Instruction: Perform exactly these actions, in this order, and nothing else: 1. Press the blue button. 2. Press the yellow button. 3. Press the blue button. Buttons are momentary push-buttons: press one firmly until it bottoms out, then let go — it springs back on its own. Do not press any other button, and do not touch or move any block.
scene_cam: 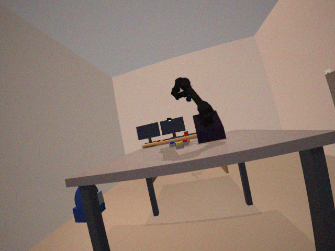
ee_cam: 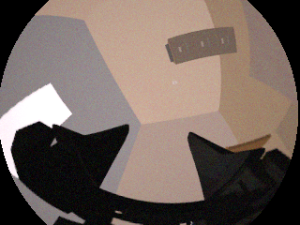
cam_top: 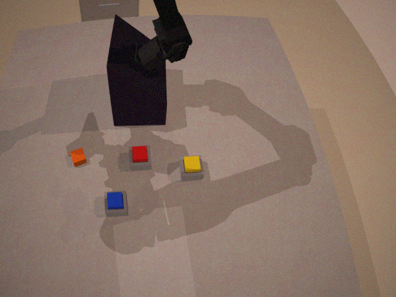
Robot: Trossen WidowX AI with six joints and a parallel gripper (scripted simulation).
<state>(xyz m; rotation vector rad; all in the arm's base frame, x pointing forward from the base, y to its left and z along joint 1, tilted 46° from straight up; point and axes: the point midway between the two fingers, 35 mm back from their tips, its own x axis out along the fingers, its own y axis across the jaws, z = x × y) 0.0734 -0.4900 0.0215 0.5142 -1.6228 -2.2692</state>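
Well, the gripper (ee_cam: 157, 144) is up high above the dark box (cam_top: 137, 96), jaws wide and holding nothing; the blue button (cam_top: 115, 200) sits on the table (cam_top: 255, 223), down past the red button (cam_top: 139, 153) from that box.

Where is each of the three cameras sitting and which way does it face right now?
Top: above the table, looking down at the blue button, yellow button, red button and orange block; shows the upper arm and dark base.
Exterior: low, beyond the table edge, looking up at the raised arm.
Wrist: on the gripper, facing walls and ceiling, open fingers in frame.
Shared: top and exterior both show the buttons and base.
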